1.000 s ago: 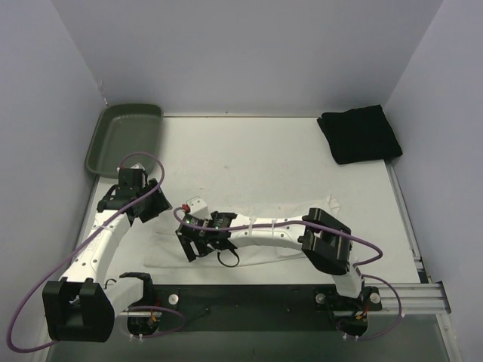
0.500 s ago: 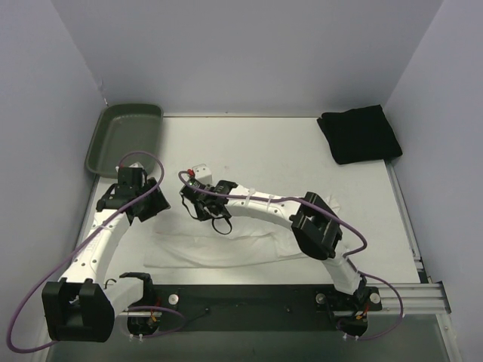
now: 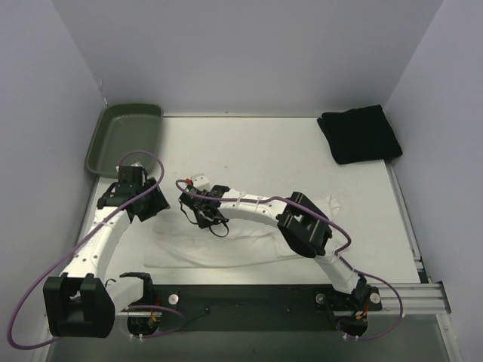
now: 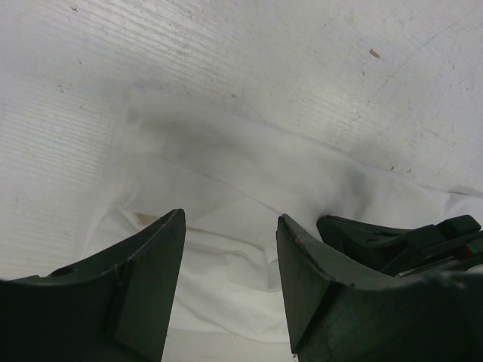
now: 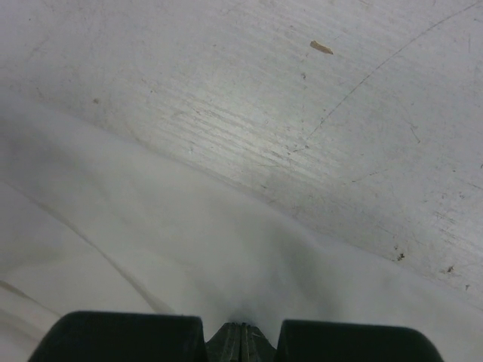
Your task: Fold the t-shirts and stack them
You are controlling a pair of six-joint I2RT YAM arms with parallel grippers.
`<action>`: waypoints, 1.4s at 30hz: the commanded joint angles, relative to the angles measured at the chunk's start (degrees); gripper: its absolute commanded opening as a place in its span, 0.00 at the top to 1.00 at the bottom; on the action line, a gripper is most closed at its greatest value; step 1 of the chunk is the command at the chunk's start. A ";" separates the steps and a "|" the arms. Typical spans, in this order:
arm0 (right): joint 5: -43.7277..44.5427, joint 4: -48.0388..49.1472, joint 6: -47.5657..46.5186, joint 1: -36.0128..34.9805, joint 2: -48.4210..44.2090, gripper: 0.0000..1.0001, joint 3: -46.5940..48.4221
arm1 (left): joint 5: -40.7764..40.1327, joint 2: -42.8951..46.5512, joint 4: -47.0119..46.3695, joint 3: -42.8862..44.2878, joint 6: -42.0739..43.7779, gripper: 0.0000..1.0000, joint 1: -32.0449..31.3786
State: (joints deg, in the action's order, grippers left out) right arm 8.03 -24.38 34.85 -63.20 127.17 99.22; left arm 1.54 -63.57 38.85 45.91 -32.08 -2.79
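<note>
The white t-shirt [image 3: 226, 245] lies crumpled and flat near the table's front, under both arms. My right gripper [image 3: 195, 207] reaches across to the shirt's far left part. It is shut, and a ridge of white cloth [image 5: 151, 249] rises into the closed tips of the right gripper [image 5: 243, 333]. My left gripper [image 3: 151, 202] hovers just left of it, open over the shirt's left edge [image 4: 249, 196], with nothing between the fingers [image 4: 151, 264]. The black t-shirt [image 3: 359, 134] sits folded at the back right corner.
A dark green tray [image 3: 113, 147] stands at the back left, partly tilted against the wall. Grey walls close the table on three sides. The right arm's links [image 3: 302, 226] lie low across the white shirt. A black rail runs along the front edge [image 3: 249, 298].
My right gripper moved from the shirt's near part to its far left edge and closed on the cloth. The left arm stayed almost still, open.
</note>
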 commanded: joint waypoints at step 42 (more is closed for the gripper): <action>7.42 -0.84 5.67 -10.81 -12.46 1.00 -10.27 | 1.09 0.91 -2.64 0.58 1.31 0.39 0.77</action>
State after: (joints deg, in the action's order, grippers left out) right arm 9.41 -24.03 39.07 -73.71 120.88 91.05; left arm 1.56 -63.44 38.68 45.89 -32.03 -2.50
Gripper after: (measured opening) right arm 0.024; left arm 0.612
